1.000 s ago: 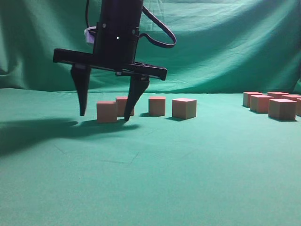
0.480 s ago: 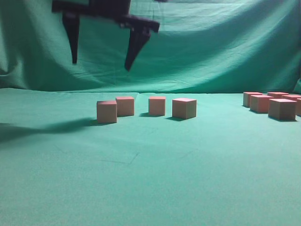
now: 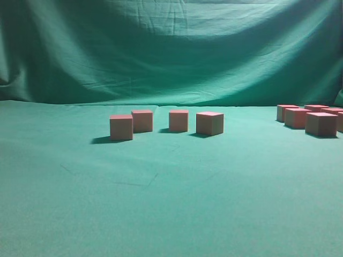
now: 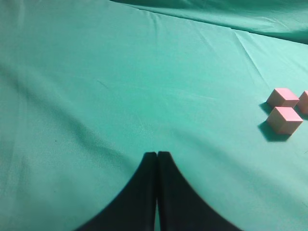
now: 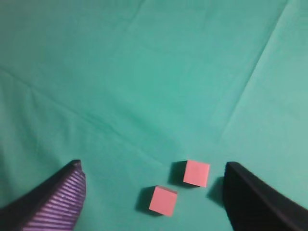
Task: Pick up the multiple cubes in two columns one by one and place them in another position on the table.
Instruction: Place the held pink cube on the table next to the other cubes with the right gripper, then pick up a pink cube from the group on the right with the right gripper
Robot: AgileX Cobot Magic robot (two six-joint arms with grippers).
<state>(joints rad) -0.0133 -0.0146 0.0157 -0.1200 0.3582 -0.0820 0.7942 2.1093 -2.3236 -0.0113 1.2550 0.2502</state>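
Four cubes (image 3: 121, 127) sit in a loose row left of the middle of the green tabletop (image 3: 171, 203), each apart from its neighbours except the two at the left, which overlap in the exterior view (whether they touch cannot be told). A second cluster of cubes (image 3: 321, 123) stands at the far right edge, close together. A green cloth backdrop (image 3: 171, 48) hangs behind.

No arm shows in the exterior view. The left tool (image 4: 157, 155) has its two dark fingers pressed together with nothing between them, above bare cloth, with cubes off to its right. The right tool (image 5: 151, 175) is spread wide and holds nothing; two cubes lie on the cloth far below, between its fingers.
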